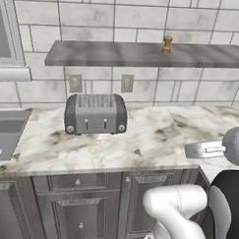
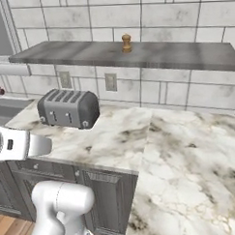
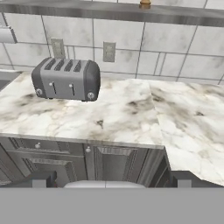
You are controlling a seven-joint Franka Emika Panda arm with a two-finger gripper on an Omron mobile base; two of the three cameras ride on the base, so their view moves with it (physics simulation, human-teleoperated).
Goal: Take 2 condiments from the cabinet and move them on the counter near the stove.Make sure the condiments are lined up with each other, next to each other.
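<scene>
Little of the task looks done. The shaker [image 1: 167, 44] stands upright on the shelf [image 1: 119, 55], right of the middle and close to the back wall; no red bottle and no stove can be made out. The hand [image 3: 105, 180] is open, its two tips [image 3: 41, 178] spread wide and empty, low in front of the surface's [image 1: 140, 142] front edge, well apart from the shaker. So I judge that the shaker has yet to be fetched, and the second condiment placed beside it.

A toaster [image 1: 95, 113] sits toward the back of the surface, left of the shaker's spot. The surface's right part, round its inner corner, is bare marble with ample room. The shelf's front edge overhangs it, so a reach upward must clear that edge.
</scene>
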